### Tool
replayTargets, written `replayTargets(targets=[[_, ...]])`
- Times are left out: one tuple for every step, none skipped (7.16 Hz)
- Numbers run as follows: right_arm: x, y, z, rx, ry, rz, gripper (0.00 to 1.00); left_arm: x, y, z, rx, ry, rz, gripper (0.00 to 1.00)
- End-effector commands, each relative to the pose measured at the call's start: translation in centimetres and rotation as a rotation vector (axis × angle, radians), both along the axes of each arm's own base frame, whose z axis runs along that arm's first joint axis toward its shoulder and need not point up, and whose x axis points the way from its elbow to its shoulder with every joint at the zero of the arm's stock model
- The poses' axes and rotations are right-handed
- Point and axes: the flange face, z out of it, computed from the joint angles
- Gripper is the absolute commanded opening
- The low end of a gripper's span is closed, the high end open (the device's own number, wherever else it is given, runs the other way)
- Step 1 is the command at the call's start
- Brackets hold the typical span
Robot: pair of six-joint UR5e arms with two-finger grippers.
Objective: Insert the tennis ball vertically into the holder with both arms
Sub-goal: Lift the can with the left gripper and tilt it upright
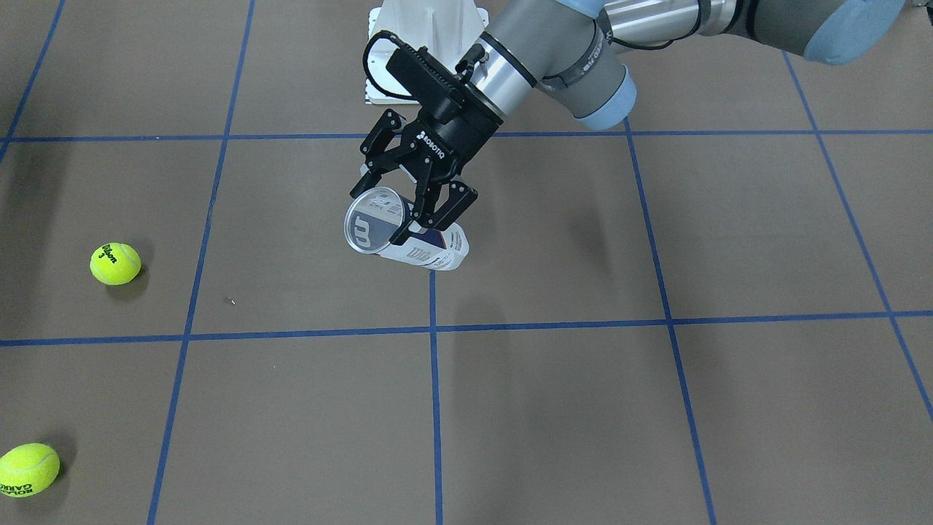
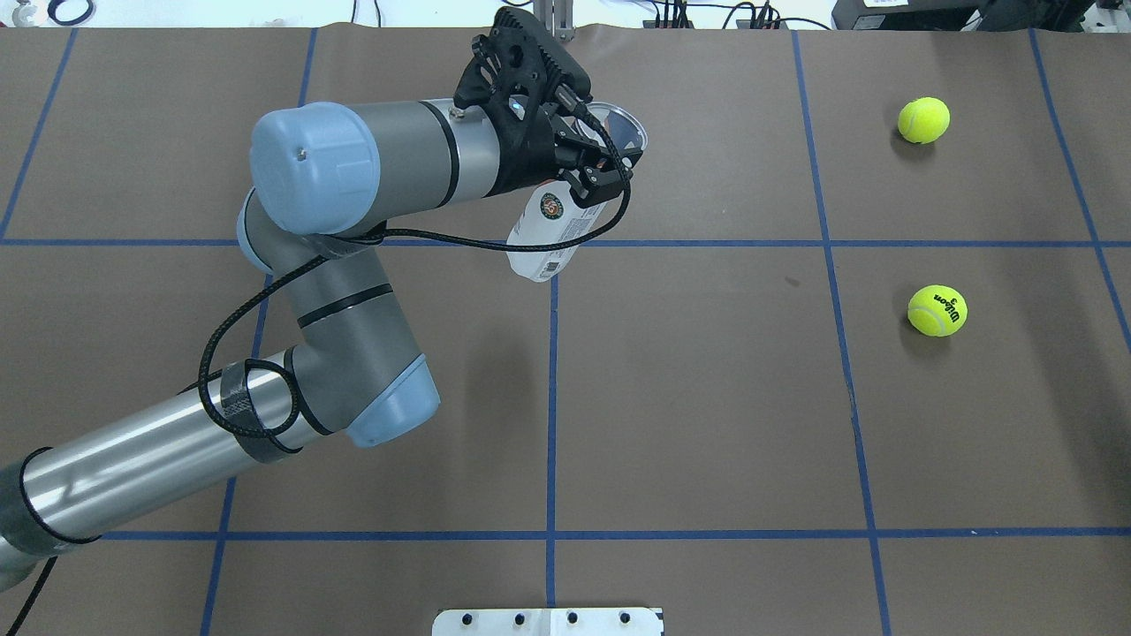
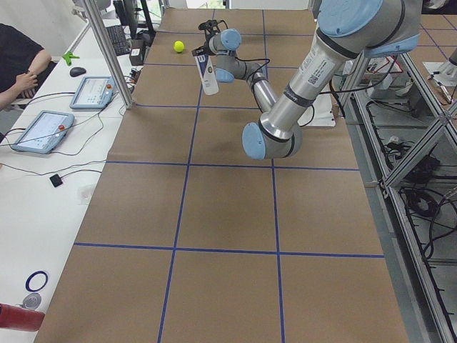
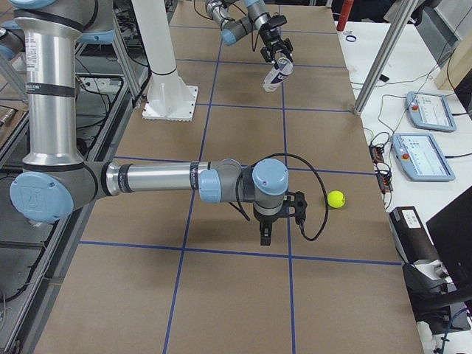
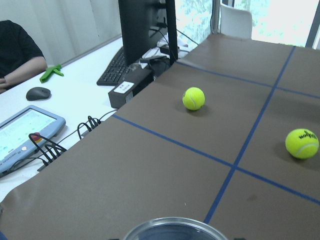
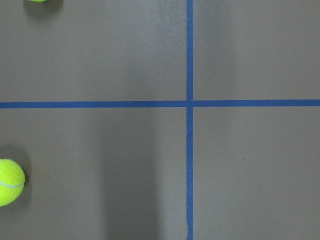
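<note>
**A:** So, how do things lie on the table [image 2: 707, 397]?

**B:** Largest first. The left arm [image 2: 336, 318] comes in from the robot's left and bends sharply at the elbow. Its wrist is turned toward the middle. That puts the left end effector [image 1: 412, 208] above the central blue tape line [image 2: 551, 397], over the far half of the table.

**A:** And the other arm?

**B:** The right arm [image 4: 155, 179] shows only in the right side view. Its upper part stands upright and its forearm reaches out level over the table. The wrist is bent so the right end effector [image 4: 265, 234] points straight down. From that view I cannot tell whether its fingers are apart or together. Its wrist camera looks flat down on a crossing of tape lines.

**A:** What has the left one got?

**B:** Its fingers are closed partway around the holder [image 1: 430, 251], clamping it just below the open rim. The holder is in the air, clear of the table and tilted. Its mouth is higher and leans toward the operators' side, and its closed base is lower and nearer the robot.

**A:** The balls?

**B:** Two lie on the table on the robot's right, well apart from the holder. The Wilson ball [image 2: 937, 310] is nearer the robot, and the other ball [image 2: 924, 120] is farther out.
</note>
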Motion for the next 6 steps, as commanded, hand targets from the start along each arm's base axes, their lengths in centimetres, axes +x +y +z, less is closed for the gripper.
replayTargets(targets=[[0.0, 0.0, -0.2, 0.003, -0.001, 0.000, 0.99, 0.5, -1.4, 4.2, 0.001, 0.147, -0.077, 0.35], [0.0, 0.0, -0.2, 0.004, -0.001, 0.000, 0.99, 1.0, -1.8, 5.8, 0.021, 0.203, -0.072, 0.35], [0.0, 0.0, -0.2, 0.004, -0.001, 0.000, 0.99, 0.8, -1.8, 6.4, 0.031, 0.225, -0.082, 0.35], [0.0, -0.1, -0.2, 0.006, -0.001, 0.000, 0.99, 0.5, -2.1, 7.1, 0.005, 0.242, -0.127, 0.35], [0.0, -0.1, -0.4, 0.007, -0.005, 0.000, 0.99, -0.1, -1.8, 10.2, 0.005, 0.252, -0.137, 0.36], [0.0, -0.1, -0.4, 0.009, -0.005, 0.000, 0.99, -0.4, -1.4, 12.1, 0.021, 0.279, -0.133, 0.36]])
